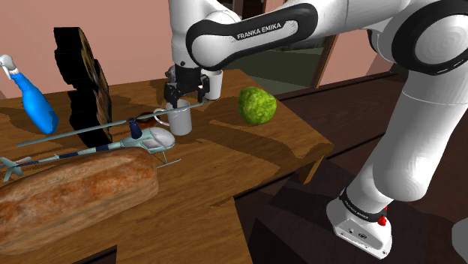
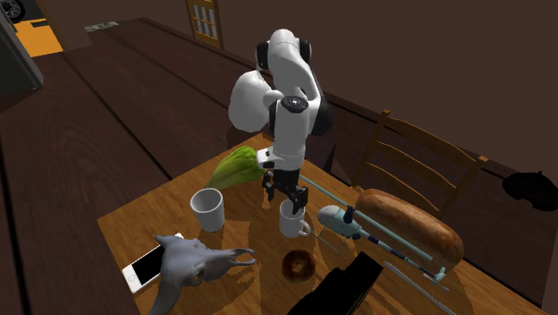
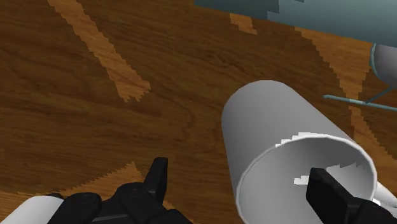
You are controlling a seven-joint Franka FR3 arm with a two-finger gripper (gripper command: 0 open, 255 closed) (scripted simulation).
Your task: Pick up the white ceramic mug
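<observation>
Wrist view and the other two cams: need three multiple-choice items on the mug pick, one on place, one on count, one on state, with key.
1. Place: the gripper is
A. over the toy helicopter
B. right over the mug beside that helicopter
C. off the table

2. Count: mugs on the table in the second exterior view
A. two
B. one
C. four

3. State: the fingers are
A. shut on the mug
B. shut on nothing
C. open, astride the mug's wall

Key:
1 B, the mug's mouth sits just under the hand.
2 A, the mug at the gripper plus a second mug nearer the table's edge.
3 C, one finger stands inside the mouth and the other outside, well apart.
</observation>
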